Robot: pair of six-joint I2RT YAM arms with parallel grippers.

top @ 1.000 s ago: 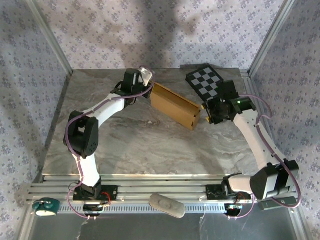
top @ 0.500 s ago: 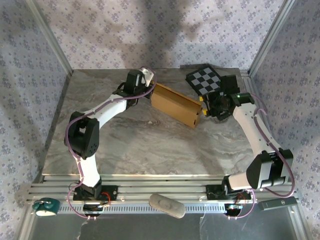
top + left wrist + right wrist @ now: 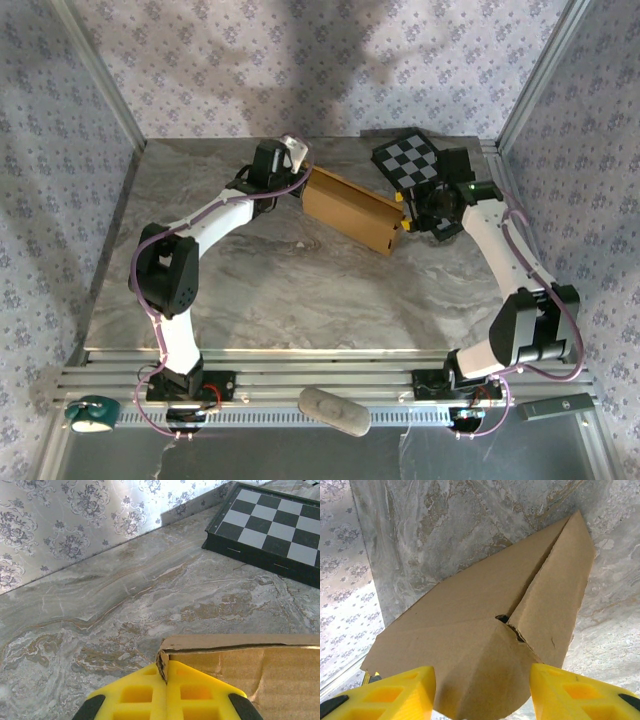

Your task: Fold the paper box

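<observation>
Bench (image 3: 300,290): grey-brown marbled top inside a metal frame with patterned walls.
Paper box (image 3: 352,210): tan corrugated cardboard at the far centre of the bench. It lies on a diagonal, with its left end farther back and its right end nearer. It sits between the two tools.
Box, left end: in the left wrist view a corner of the cardboard runs into the seam between the yellow fingers. A dark slit shows between two layers along its top edge.
Box, right end: in the right wrist view two cardboard panels meet at a crease. A small ragged gap sits where they join.
Left tool (image 3: 165,672): fingers together, clamped on the corner of the paper box.
Right tool (image 3: 482,690): the fingers (image 3: 395,692) stand apart, one on each side of the box's end. The cardboard fills the space between them. Whether the pads press on it cannot be told.
Left arm: reaches from its base up and right to the box's far left end.
Right arm: reaches from its base up and left to the box's near right end.
Checkerboard panel (image 3: 410,160): black-and-white squares, lying flat at the far right of the bench. It is just behind the right tool and apart from the box.
</observation>
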